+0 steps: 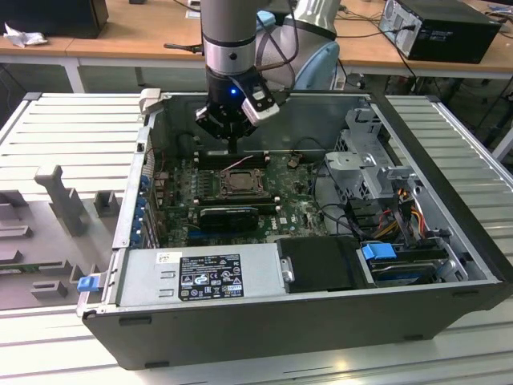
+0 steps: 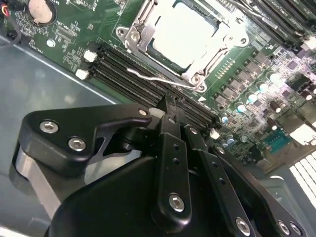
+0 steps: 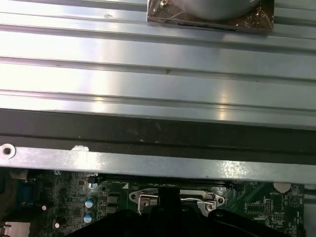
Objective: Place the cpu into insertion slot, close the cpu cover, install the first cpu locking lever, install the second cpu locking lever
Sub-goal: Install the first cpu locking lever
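The pale silvery square cpu, framed by the thin metal cpu cover, is shown just beyond the clenched, empty black tool; the stiff, springy wire lever is judged best pushed near its end.

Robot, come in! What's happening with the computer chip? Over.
Black hand shut, tip beside the thin silver wire lever. Pale silvery square chip seated, silvery metal frame cover down over it. Long black memory slots close by.
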`<state>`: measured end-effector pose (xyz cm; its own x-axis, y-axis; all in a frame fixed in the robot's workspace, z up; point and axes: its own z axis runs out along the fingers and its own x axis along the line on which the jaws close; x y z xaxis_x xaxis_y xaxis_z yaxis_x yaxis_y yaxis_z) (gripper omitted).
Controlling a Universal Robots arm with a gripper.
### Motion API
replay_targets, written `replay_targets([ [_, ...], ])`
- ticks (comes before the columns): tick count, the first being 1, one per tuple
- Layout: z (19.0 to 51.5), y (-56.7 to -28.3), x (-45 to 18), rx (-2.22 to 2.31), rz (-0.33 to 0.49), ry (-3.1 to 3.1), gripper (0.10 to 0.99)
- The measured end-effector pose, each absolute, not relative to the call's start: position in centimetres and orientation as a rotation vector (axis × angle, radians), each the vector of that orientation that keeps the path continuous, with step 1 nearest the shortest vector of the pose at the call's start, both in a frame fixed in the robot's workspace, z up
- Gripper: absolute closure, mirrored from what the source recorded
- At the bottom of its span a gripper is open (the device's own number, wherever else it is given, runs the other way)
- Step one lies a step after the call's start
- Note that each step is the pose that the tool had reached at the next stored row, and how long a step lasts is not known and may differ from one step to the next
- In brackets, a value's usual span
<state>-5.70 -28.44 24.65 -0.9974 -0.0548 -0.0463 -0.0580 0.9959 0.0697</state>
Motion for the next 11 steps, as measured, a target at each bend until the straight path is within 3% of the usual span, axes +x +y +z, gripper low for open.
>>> replay_targets([
  [11, 23.3, -28.4, -3.5, -0.088, 0.110, 3.094, 0.980],
])
